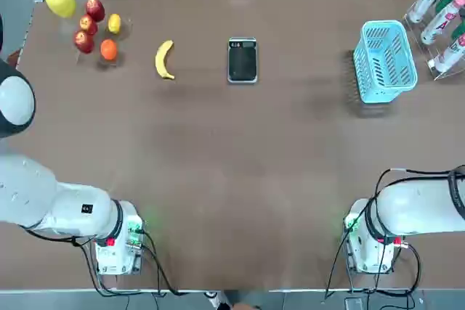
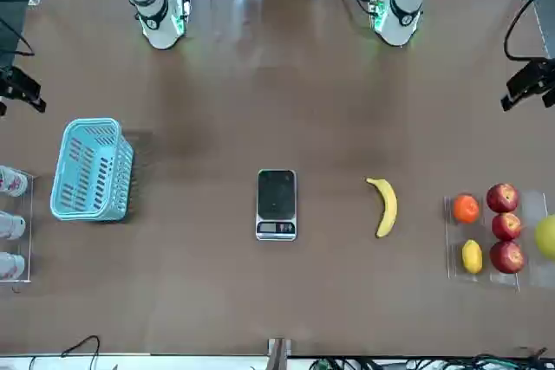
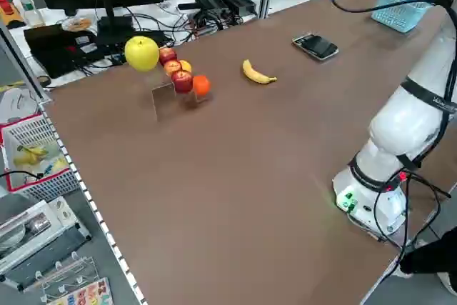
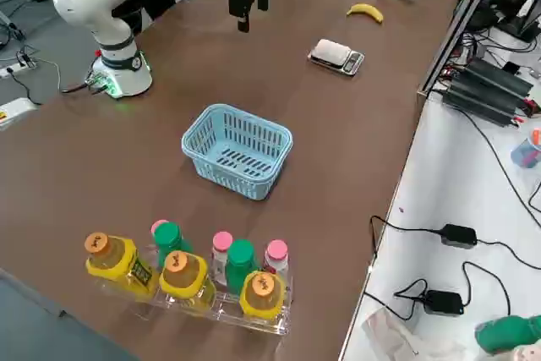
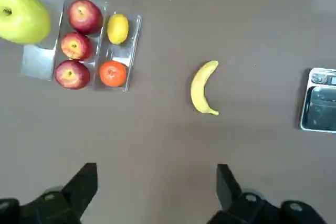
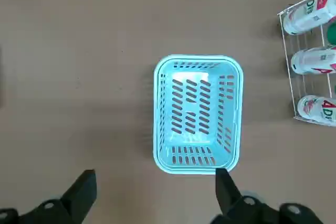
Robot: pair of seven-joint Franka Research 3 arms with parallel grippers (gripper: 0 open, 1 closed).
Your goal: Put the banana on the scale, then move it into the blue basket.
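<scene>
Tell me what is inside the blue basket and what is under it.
Inside the blue basket there is nothing: its slatted floor shows bare. What lies under it, beyond the table it stands on, is covered and cannot be told.

The left claw (image 5: 157, 195) is open, its two black fingers (image 5: 81, 190) set wide apart with nothing between them; it hangs above the counter (image 5: 157, 140) on the robot's left side. The right claw (image 6: 156, 198) is open in the same way, held above the counter on the robot's right side, its fingers spread and gripping nothing. In the top view, the white left arm (image 1: 29, 186) reaches in from the left edge, while the white right arm (image 1: 421, 208) comes in from the right edge, cables looping about its lower section. The two arms are well apart.
</scene>
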